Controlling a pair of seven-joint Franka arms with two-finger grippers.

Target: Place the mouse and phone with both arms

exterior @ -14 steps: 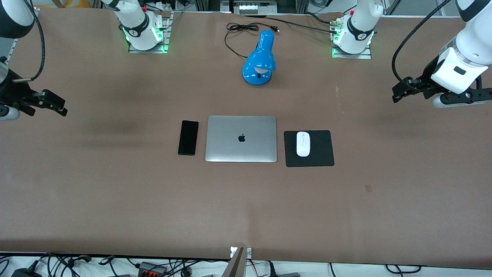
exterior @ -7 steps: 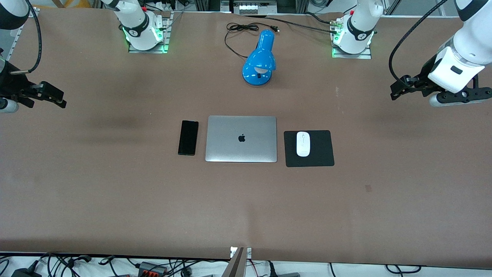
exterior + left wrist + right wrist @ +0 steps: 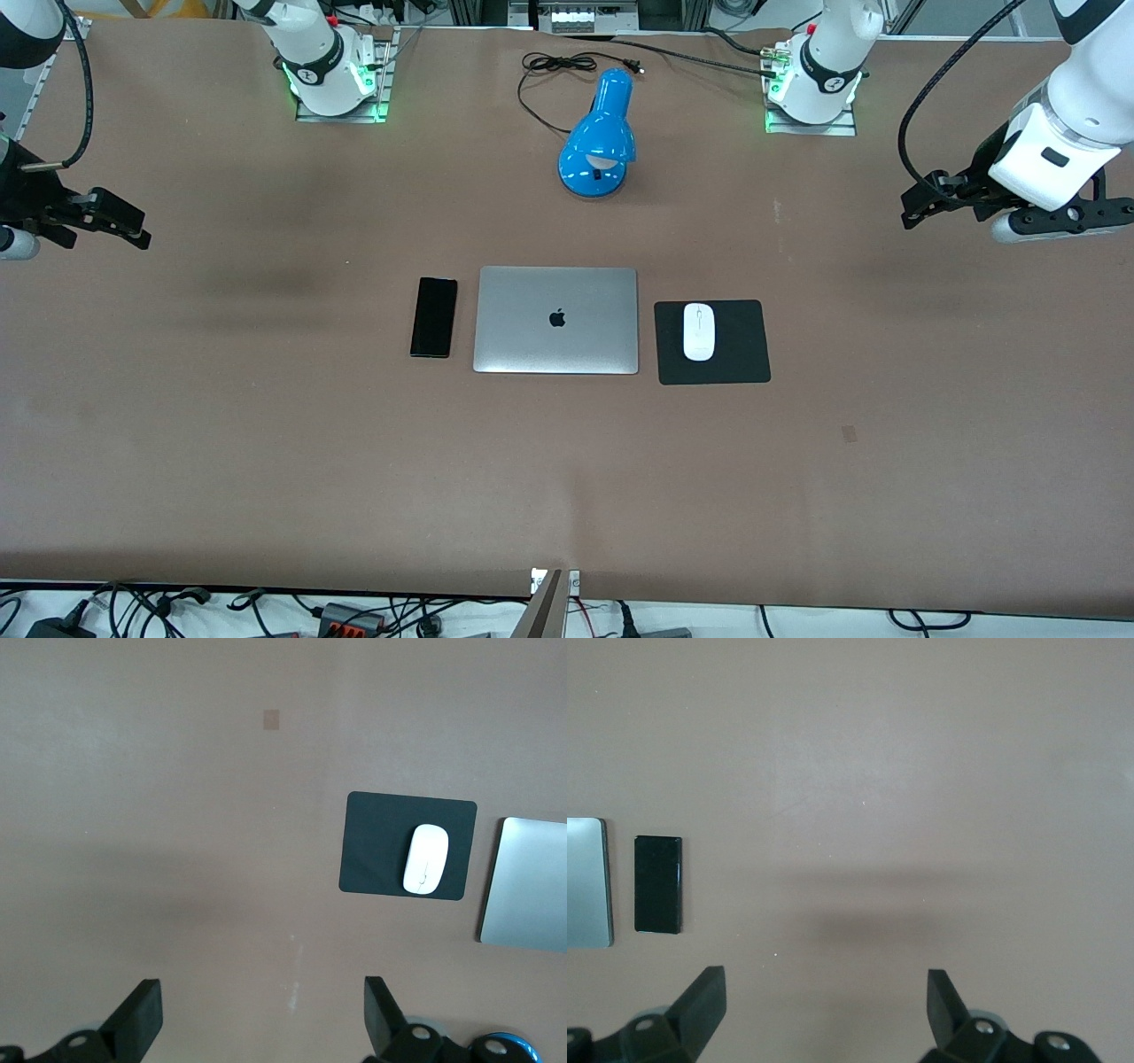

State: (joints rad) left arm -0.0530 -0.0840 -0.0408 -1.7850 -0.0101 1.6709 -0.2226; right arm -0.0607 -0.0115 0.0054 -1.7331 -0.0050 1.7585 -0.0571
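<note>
Mouse (image 3: 698,331) sits on mat (image 3: 740,363), phone (image 3: 433,316) beside laptop (image 3: 556,319), so both look placed; left gripper (image 3: 921,208) & right gripper (image 3: 120,226) hover wide open, empty, over the table ends.

Mouse (image 3: 698,331): small, white, oval, with a thin grey line and wheel mark at its upper end. It lies flat, long axis vertical in the front view, right of frame centre, on the upper-left part of a black square mat (image 3: 735,354).

Phone (image 3: 434,316): slim, black, rectangular, with a glossy dark face. It lies flat on the brown table (image 3: 266,443), left of frame centre, long axis near vertical and slightly tilted, just beside the closed silver laptop (image 3: 555,320), not touching.
</note>
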